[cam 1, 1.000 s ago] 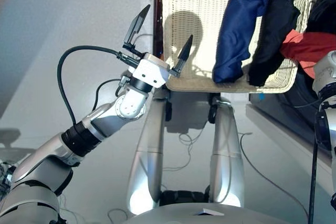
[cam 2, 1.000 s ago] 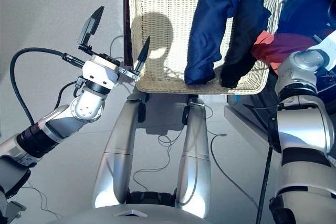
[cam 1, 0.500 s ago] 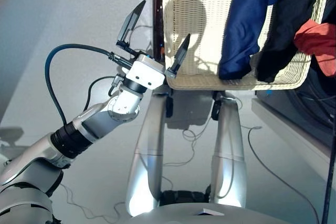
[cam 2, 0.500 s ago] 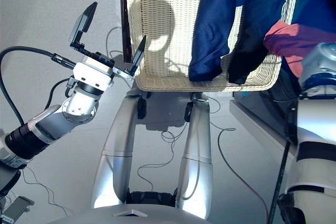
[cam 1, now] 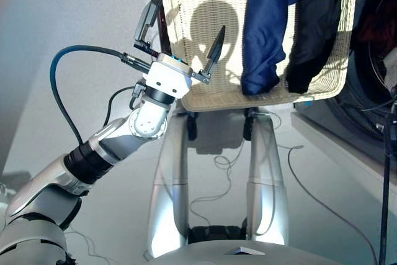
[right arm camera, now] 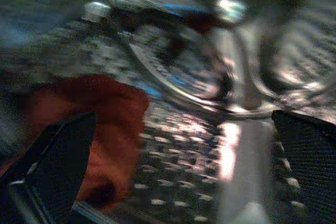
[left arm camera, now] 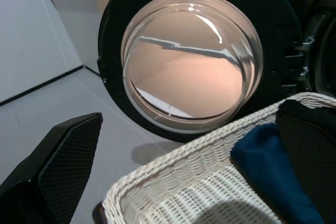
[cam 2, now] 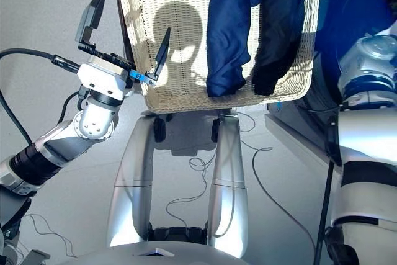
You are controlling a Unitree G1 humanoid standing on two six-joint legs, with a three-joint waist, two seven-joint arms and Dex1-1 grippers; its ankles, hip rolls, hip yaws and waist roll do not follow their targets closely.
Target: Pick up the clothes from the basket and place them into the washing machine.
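navy garment (cam 1: 265, 29), black garment (cam 1: 315, 26) in basket (cam 1: 205, 35)

Basket (cam 1: 198, 4): cream woven wicker, rough, matt. Navy garment (cam 1: 265, 29) and black garment (cam 1: 316, 26): soft matt cloth. Porthole door (left arm camera: 191, 59): glossy glass, black rim.

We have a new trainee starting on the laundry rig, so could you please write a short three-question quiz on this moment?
1. True or false: the navy garment and the black garment both lie in the cream basket.
2. Which garment is inside the drum in the right wrist view? A) navy B) coral-red C) black
3. Fill in: the left gripper hovers at the basket's edge, its fingers ____ and holding nothing.

Key: 1 true. 2 B, the coral-red garment lies on the perforated metal drum. 3 open.
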